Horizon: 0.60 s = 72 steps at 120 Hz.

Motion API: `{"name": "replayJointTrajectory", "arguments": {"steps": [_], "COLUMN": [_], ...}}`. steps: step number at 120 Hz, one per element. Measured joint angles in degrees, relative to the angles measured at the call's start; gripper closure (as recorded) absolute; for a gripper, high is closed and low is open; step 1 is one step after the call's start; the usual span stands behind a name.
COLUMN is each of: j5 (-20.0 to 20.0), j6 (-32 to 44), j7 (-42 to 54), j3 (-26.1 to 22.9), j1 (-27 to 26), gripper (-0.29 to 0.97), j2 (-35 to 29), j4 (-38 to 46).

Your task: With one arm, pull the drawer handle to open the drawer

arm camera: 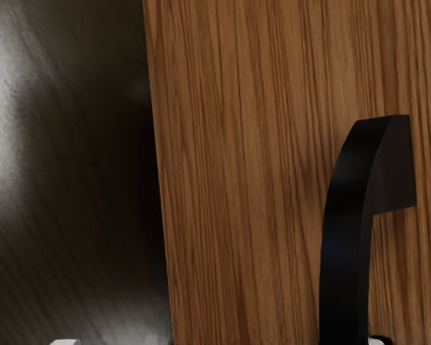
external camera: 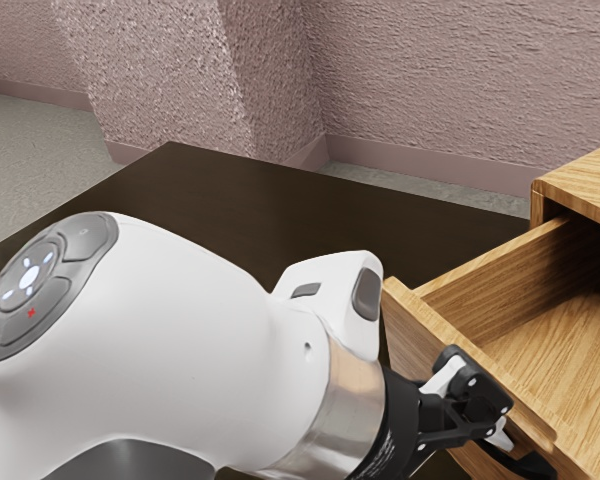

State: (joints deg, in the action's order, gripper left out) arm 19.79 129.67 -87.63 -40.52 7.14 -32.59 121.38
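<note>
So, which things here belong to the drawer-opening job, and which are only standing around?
For the job:
drawer, pulled out
black handle
end effector, at the handle

Only around:
dark table
pink wall
floor

Pinkish stucco walls (external camera: pixel 430 70), speckled floor (external camera: pixel 30 140), dark table (external camera: pixel 230 200)

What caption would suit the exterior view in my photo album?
White robot arm, its black gripper at the handle of a wooden drawer standing open on a dark table.

White arm (external camera: pixel 160 350), silver collar (external camera: pixel 345 420), black tool (external camera: pixel 495 432)
</note>
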Motion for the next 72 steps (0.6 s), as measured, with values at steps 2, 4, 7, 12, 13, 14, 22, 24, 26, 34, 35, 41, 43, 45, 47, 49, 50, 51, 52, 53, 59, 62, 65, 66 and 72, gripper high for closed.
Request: {"name": "replayJointTrajectory", "arguments": {"steps": [2, 4, 7, 12, 13, 14, 22, 24, 26, 34, 35, 41, 43, 45, 47, 49, 50, 51, 52, 53, 59, 62, 65, 66, 72], "j5": [0.0, 0.0, 0.0, 0.0, 0.0, 0.0, 0.0, 0.0, 0.0, 0.0, 0.0, 0.0, 0.0, 0.0, 0.0, 0.0, 0.0, 0.0, 0.0, 0.0, 0.0, 0.0, 0.0, 0.0, 0.0], "j6": [0.0, 0.0, 0.0, 0.0, 0.0, 0.0, 0.0, 0.0, 0.0, 0.0, 0.0, 0.0, 0.0, 0.0, 0.0, 0.0, 0.0, 0.0, 0.0, 0.0, 0.1, 0.1, 0.1, 0.1, 0.1], "j7": [0.0, 0.0, 0.0, 0.0, 0.0, 0.0, 0.0, 0.0, 0.0, 0.0, 0.0, 0.0, 0.0, 0.0, 0.0, 0.0, 0.0, 0.0, 0.0, 0.0, 0.1, 0.1, 0.1, 0.1, 0.1], "j3": [0.0, 0.0, 0.0, -0.1, -0.1, 0.0, 0.0, -0.1, 0.0, 0.0, 0.0, 0.0, 0.0, 0.0, 0.0, 0.0, 0.0, 0.0, 0.0, 0.0, 0.0, 0.0, 0.0, 0.0, 0.0], "j1": [0.0, 0.0, 0.0, 0.0, 0.0, 0.0, 0.0, 0.0, 0.0, -0.1, -0.1, -0.1, -0.1, -0.1, -0.1, -0.1, -0.1, -0.1, -0.1, -0.1, -0.1, -0.2, -0.2, -0.2, -0.2], "gripper": [0.22, 0.22, 0.22, 0.22, 0.22, 0.22, 0.22, 0.22, 0.22, 0.22, 0.22, 0.22, 0.22, 0.22, 0.22, 0.22, 0.22, 0.22, 0.22, 0.22, 0.22, 0.22, 0.22, 0.22, 0.22], "j2": [-0.1, -0.1, -0.2, -0.2, -0.2, -0.2, -0.3, -0.4, -0.4, -0.6, -0.6, -0.6, -0.6, -0.6, -0.7, -0.7, -0.8, -0.8, -0.8, -0.8, -0.9, -0.9, -1.0, -1.0, -1.0], "j4": [0.0, 0.0, 0.0, -0.1, -0.1, -0.2, -0.2, -0.2, -0.3, -0.3, -0.3, -0.4, -0.4, -0.4, -0.4, -0.5, -0.5, -0.5, -0.5, -0.5, -0.7, -0.9, -1.1, -1.2, -1.5]}}
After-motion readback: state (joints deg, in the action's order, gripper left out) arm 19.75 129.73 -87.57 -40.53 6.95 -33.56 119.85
